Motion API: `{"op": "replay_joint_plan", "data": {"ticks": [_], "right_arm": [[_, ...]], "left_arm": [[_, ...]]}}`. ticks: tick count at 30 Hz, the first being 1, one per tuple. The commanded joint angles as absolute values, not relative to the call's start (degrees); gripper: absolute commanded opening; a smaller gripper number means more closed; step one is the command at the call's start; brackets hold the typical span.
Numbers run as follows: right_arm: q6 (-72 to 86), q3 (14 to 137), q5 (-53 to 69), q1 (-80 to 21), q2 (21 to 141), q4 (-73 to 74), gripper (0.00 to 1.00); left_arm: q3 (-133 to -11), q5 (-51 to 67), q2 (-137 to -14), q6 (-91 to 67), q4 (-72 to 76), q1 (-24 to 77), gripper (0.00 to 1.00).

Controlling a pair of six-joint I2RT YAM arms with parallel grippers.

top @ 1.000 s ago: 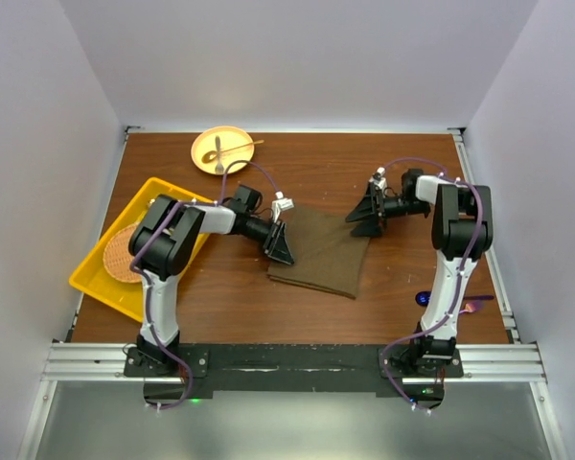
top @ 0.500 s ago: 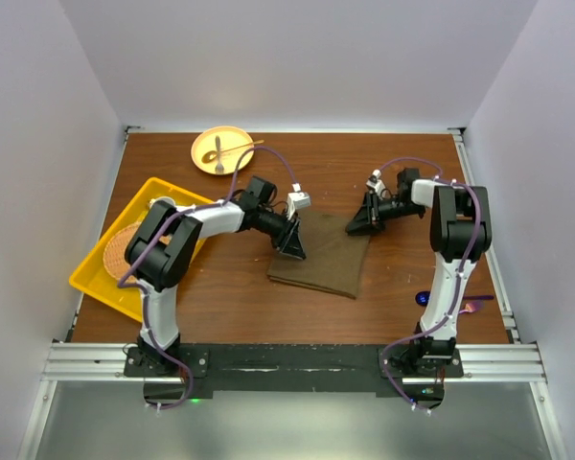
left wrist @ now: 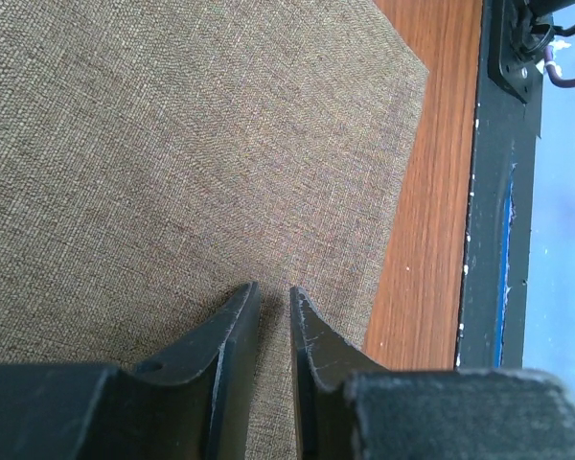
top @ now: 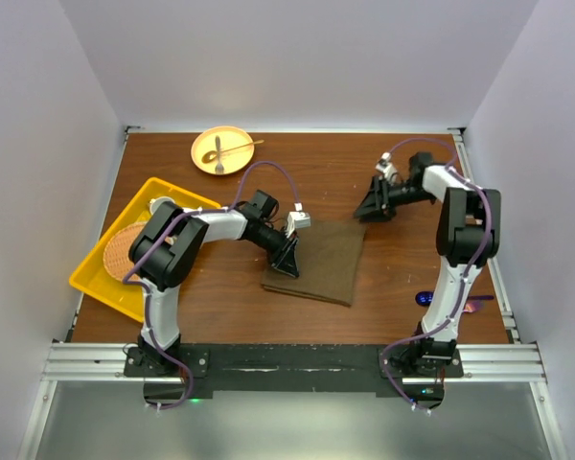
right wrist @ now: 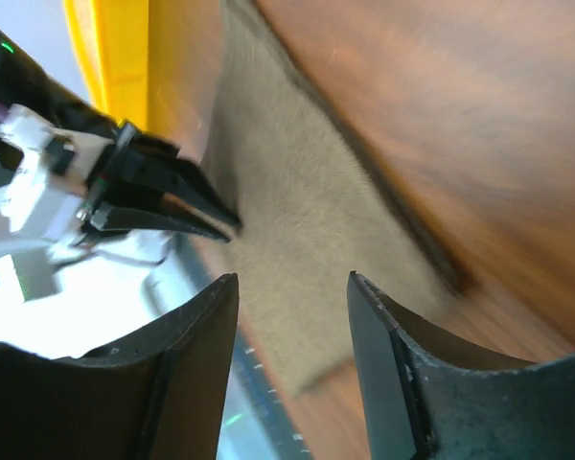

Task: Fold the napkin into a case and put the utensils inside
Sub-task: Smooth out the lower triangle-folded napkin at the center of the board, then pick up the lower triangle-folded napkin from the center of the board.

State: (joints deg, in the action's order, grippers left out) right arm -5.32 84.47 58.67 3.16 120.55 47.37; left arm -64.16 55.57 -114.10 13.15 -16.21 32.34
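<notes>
The olive-brown napkin (top: 321, 264) lies folded flat as a rough rectangle in the middle of the table, filling the left wrist view (left wrist: 172, 144). My left gripper (top: 287, 261) (left wrist: 268, 287) rests tip-down on its left part, open only a narrow slit, with nothing between the fingers. My right gripper (top: 372, 205) (right wrist: 292, 276) hangs open and empty beyond the napkin's far right corner, off the cloth (right wrist: 307, 220). Two slim utensils (top: 226, 149) lie on the round yellow plate (top: 207, 163) at the back left. A small blue-purple thing (top: 427, 298), possibly a spoon, is half hidden behind the right arm.
A yellow tray (top: 163, 192) holding a round woven mat (top: 118, 254) sits tilted at the left edge. The black rail (top: 287, 359) with both arm bases runs along the near edge. Grey walls close in the table on three sides.
My left gripper slid slightly nearer on the napkin. My right gripper drew back a little from the napkin's far right corner and closed partway. The cloth now lies squarer.
</notes>
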Motion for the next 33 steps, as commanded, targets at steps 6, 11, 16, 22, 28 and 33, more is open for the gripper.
{"op": "replay_joint_plan", "data": {"ticks": [6,11,16,22,28,33], "right_arm": [[-7.74,85.08,45.36,6.50,118.74,46.42,0.55],[-4.76,83.76,44.82,6.33,121.11,44.83,0.61],[-2.11,82.62,46.75,5.45,123.22,42.19,0.61],[-0.79,83.67,49.91,5.01,126.03,41.84,0.49],[-2.01,85.08,52.38,4.92,125.69,43.24,0.33],[-4.21,84.81,54.49,4.75,122.96,44.03,0.08]], "left_arm": [[-65.57,52.38,-116.02,17.22,-20.21,32.52,0.25],[-65.04,52.56,-115.84,17.14,-19.87,32.52,0.25],[-64.86,52.82,-116.10,16.70,-19.16,32.61,0.25],[-65.13,52.56,-116.28,17.05,-19.42,32.52,0.25],[-65.04,52.47,-116.45,17.23,-19.34,32.52,0.25],[-65.21,52.30,-116.72,16.44,-18.72,32.52,0.25]]}}
